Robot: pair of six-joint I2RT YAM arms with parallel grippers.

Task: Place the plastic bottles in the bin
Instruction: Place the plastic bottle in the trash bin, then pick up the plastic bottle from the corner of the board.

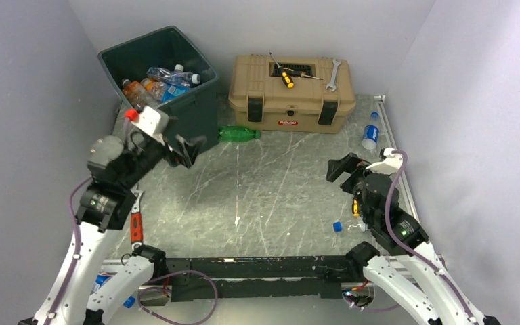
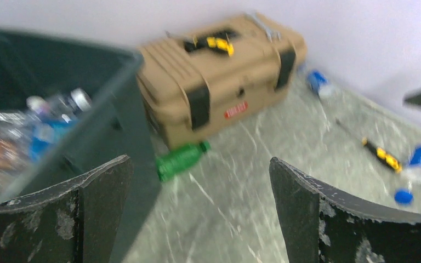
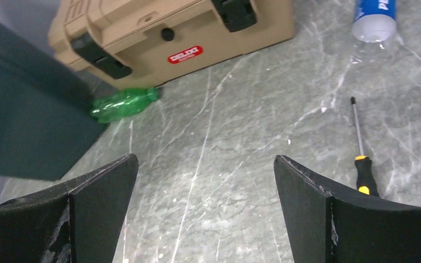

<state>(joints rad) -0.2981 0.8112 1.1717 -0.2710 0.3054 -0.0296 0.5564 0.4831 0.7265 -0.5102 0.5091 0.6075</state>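
Green plastic bottle [image 1: 238, 133] lies crosswise at the foot of the tall dark green bin [image 1: 193, 118], cap toward the tan toolbox [image 1: 291, 101]. Left gripper [image 1: 186, 150] is nearer, jaws wide and empty. Right gripper [image 1: 340, 167] likewise, well apart.

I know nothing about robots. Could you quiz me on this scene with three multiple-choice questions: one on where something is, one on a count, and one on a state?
1. Where does the green bottle lie?
A) on the table, beside the bin and in front of the toolbox
B) inside the bin
C) on the toolbox lid

2. How many tools lie on the toolbox lid?
A) none
B) three
C) five

3. How is the left gripper?
A) shut on a bottle
B) shut, holding nothing
C) open, holding nothing

Answers:
1 A: it lies on the tabletop at the bin's foot.
2 B: two screwdrivers and a wrench lie there.
3 C: the left wrist view shows its jaws apart with nothing between them.
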